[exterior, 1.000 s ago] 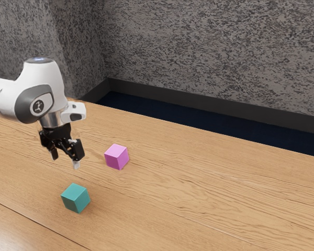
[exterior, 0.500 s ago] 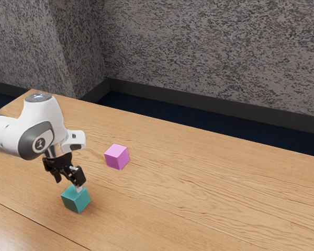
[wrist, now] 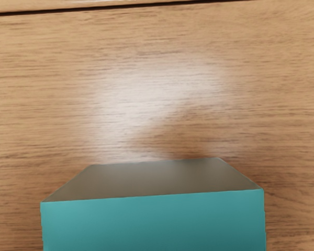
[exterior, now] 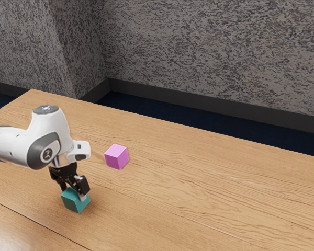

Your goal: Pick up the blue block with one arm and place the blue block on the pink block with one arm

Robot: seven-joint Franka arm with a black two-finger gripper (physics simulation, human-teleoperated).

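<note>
Wooden table bears one teal block, one pink block.

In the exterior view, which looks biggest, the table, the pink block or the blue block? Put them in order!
1. The table, by far.
2-3. The pink block and the blue block look about alike; the claw covers part of the blue one, so I won't rank them.

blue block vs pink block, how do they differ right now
Colour: the blue block is teal-blue, the pink block pink. The gripper is down at the blue block; the pink block stands free. Both are like-sized cubes on the table.
</note>
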